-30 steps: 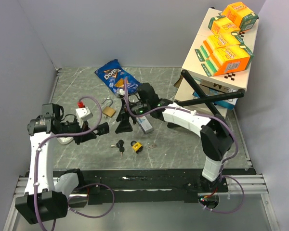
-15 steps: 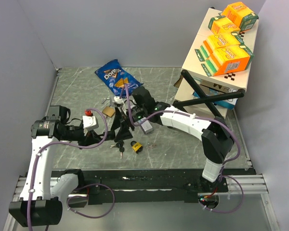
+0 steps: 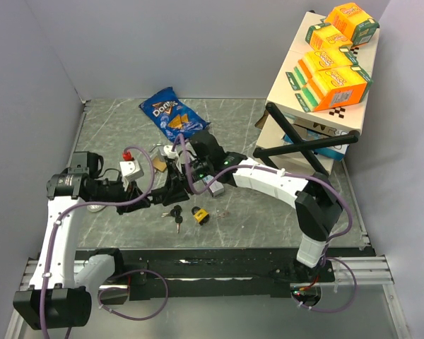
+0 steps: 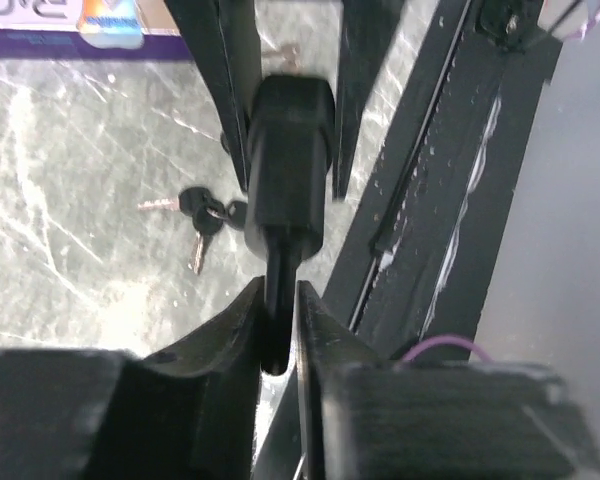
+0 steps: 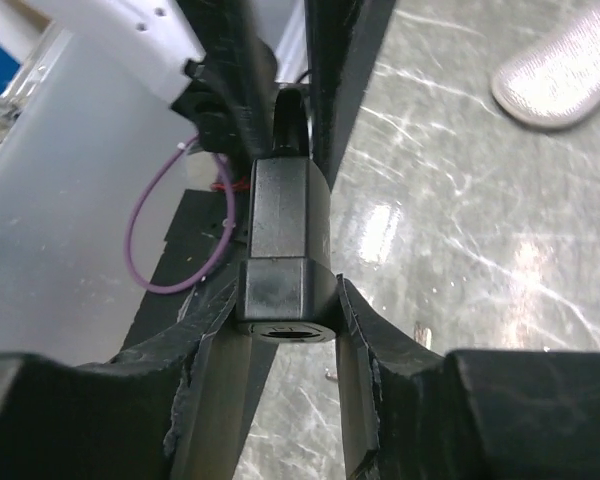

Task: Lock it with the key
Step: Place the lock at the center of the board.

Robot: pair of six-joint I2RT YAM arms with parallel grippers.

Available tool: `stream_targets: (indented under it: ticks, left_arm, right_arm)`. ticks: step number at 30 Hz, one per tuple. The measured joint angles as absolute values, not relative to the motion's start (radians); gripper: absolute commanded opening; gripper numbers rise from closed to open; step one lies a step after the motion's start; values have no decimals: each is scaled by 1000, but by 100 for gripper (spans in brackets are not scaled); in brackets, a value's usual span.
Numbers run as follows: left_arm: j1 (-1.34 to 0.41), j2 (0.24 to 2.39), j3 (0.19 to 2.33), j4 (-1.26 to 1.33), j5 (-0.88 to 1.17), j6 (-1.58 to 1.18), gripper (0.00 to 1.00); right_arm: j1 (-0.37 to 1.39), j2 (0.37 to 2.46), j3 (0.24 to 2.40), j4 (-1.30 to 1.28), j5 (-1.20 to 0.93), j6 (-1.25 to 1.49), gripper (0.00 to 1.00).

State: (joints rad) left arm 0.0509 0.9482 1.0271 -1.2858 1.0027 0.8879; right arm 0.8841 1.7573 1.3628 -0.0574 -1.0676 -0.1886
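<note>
Swung in from the left, my left claw (image 4: 278,335) now pinches the shackle of the black padlock (image 5: 288,225) at mid-frame while my right claw (image 5: 286,300) clamps its flat sides, the best hold, I judge, on a stiff, heavy, slick body; keys (image 4: 204,211) lie on the bench (image 3: 283,212) just below.

Grey marbled tabletop (image 3: 113,127), plain pale walls (image 3: 198,42) on three sides, white shelf unit (image 3: 286,95) at the right.
</note>
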Motion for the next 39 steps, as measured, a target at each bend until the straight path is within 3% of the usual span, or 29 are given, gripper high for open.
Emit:
stream_targets:
  ticks: [2, 4, 5, 18, 26, 34, 39]
  left_arm:
    - [51, 954, 1028, -1242, 1013, 822, 65]
    - [51, 953, 1033, -1186, 1001, 715, 93]
    - [52, 954, 1042, -1149, 989, 638, 96]
    - [121, 945, 1264, -705, 698, -306, 96]
    - [175, 996, 1061, -471, 867, -694, 96]
    - [175, 1030, 937, -278, 891, -918, 99]
    - [163, 1041, 860, -160, 882, -1011, 88]
  right_arm:
    - [884, 1757, 1363, -63, -1041, -181, 0]
    - [879, 1757, 1363, -63, -1016, -155, 0]
    - [876, 1757, 1361, -55, -1004, -139, 0]
    - [790, 1742, 1306, 145, -575, 67, 0]
    - [857, 1742, 1309, 262, -368, 104, 0]
    - [902, 1742, 1309, 321, -252, 133, 0]
    - [921, 1742, 1311, 337, -223, 162, 0]
